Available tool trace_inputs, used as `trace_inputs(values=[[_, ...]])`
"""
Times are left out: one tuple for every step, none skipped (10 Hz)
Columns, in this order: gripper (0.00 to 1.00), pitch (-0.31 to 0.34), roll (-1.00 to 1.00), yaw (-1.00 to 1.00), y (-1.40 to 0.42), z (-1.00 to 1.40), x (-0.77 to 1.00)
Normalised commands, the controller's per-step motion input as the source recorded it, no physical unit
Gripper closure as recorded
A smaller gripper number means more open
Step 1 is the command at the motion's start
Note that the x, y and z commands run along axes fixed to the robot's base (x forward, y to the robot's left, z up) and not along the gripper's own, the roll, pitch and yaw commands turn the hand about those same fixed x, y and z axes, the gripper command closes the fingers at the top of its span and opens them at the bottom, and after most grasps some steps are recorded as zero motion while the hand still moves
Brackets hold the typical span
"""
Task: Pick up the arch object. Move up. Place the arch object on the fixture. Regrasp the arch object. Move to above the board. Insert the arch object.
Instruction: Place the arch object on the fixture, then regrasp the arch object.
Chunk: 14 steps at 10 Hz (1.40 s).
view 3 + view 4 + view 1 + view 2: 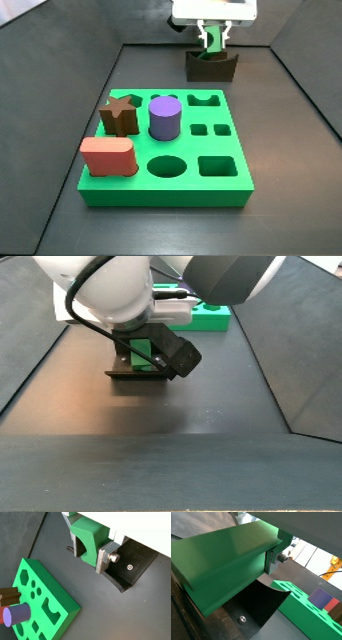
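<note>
- dark matte bench (80,120) with low dark walls around it fills both side views; white and pale surroundings show beyond the walls.
- board (166,150) lies flat at the centre in a side view, a bright green slab with shaped cut-outs in its top face.
- on the board, a brown star piece (119,114) stands toward 10 o'clock, a purple cylinder (164,117) just beside it near the middle, and a salmon-pink block (106,157) toward 8 o'clock.
- open cut-outs show at the board's 3 to 6 o'clock part: a circle and squares; an arch shape is open toward 1 o'clock.
- fixture (211,66) stands on the bench at 12 o'clock from the board, well apart from it; its notch faces up.
- end effector (214,40) hangs straight over the fixture under the white wrist body.
- its fingers (105,556) are closed onto the arch (88,539), the green piece pinched between the silver plates.
- in a wrist view the arch (228,562) looms large, with the fixture's dark curved face just below it; whether they touch cannot be told.
- in a side view the arm hides most of this; green (144,352) shows between the end effector and the fixture (140,371).
</note>
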Motion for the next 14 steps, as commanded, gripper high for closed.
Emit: trace_inputs(values=[[1.00,-0.035,-0.10,-0.12,0.22,-0.71,0.10],[1.00,-0.040,-0.10,-0.12,0.22,-0.69,0.11],[1.00,-0.047,-0.10,-0.10,0.24,-0.67,0.11],[1.00,-0.046,-0.10,-0.09,0.23,-0.67,0.11],[1.00,0.000,0.00,0.00,-0.50,-0.17,0.00],[0.00,0.000,0.00,0.00,0.00,0.00,0.00],[0.00,-0.008,-0.02,0.08,0.00,1.00,0.00],[0.00,-0.009,-0.02,0.08,0.00,1.00,0.00],[0.00,0.007,0.00,0.07,0.00,1.00,-0.02],[0.00,0.028,0.01,0.07,0.00,1.00,-0.03],[0.00,0.050,0.02,0.05,0.01,1.00,-0.04],[0.00,0.071,0.01,0.04,0.01,0.95,-0.04],[0.00,0.097,0.02,0.02,0.01,0.70,-0.03],[0.00,0.108,0.02,0.00,0.02,0.45,-0.03]])
